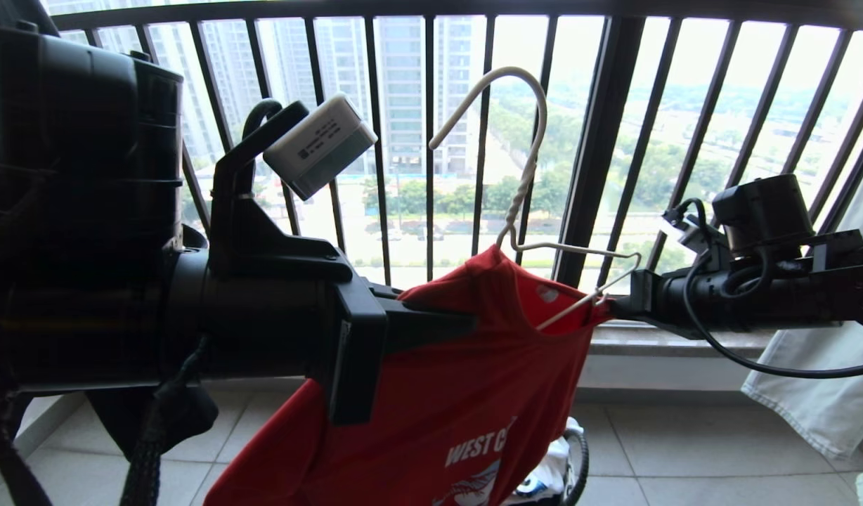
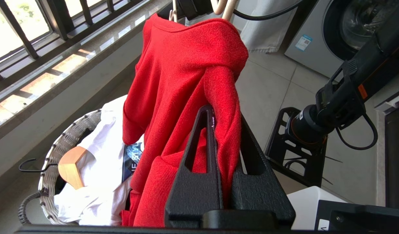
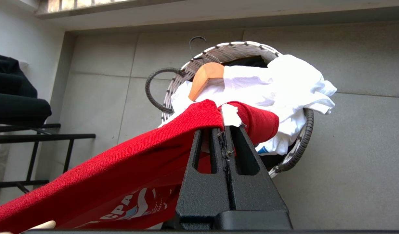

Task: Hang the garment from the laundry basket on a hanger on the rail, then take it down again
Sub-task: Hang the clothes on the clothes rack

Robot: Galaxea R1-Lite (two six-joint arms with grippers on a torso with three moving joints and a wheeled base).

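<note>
The red garment point(image 1: 459, 393) hangs in the air in front of the window bars, its neck threaded over the white wire hanger point(image 1: 526, 169), whose hook points up and is free. My left gripper point(image 1: 431, 316) is shut on a bunched fold of the garment point(image 2: 180, 65) at its left shoulder. My right gripper point(image 1: 611, 306) is shut on the garment's right shoulder, where red cloth point(image 3: 121, 156) drapes over the fingertips point(image 3: 219, 130). The laundry basket point(image 1: 579, 450) stands on the floor below. The rail is out of view.
The basket point(image 3: 297, 152) holds a white T-shirt point(image 2: 102, 156) and a wooden hanger point(image 2: 71, 165). A dark barred window railing point(image 1: 600, 140) and a stone sill run behind. A washing machine point(image 2: 332, 29) and white cloth point(image 1: 818, 393) are at the right.
</note>
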